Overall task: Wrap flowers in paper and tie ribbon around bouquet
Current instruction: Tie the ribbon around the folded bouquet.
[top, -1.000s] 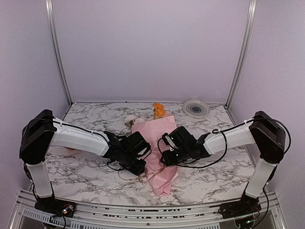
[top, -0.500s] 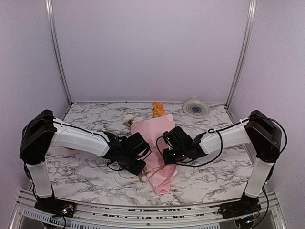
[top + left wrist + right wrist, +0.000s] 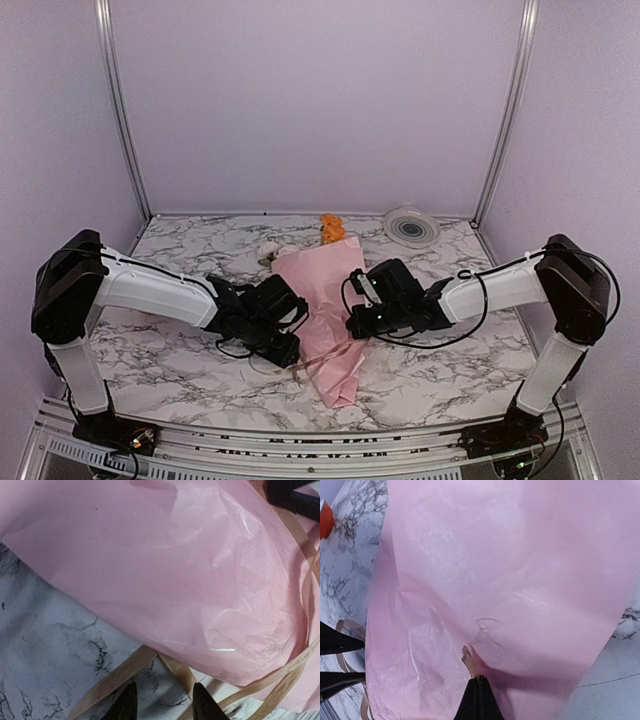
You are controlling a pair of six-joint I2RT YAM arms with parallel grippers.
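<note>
The bouquet (image 3: 322,305) lies on the marble table as a pink paper (image 3: 175,570) cone, narrow end toward the near edge. An orange bloom (image 3: 331,228) and a pale rose (image 3: 270,250) of the flowers show at its wide far end. The tan ribbon (image 3: 115,677) runs under the cone and trails onto the table on its left side. My left gripper (image 3: 164,702) is open at the cone's left edge, with ribbon strands on the table between and beside its fingertips (image 3: 127,702). My right gripper (image 3: 480,685) rests against the paper (image 3: 510,580) from the right, shut on a short ribbon end (image 3: 470,661).
A round white-grey disc (image 3: 411,225) sits at the back right. An orange object (image 3: 324,517) shows at the left edge of the right wrist view. The left gripper's dark fingers (image 3: 335,642) appear there too. Pale walls and metal posts (image 3: 505,110) enclose the table.
The right jaws have closed on the ribbon end and that arm has lifted slightly. The left arm has shifted a little left beside the cone, jaws apart.
</note>
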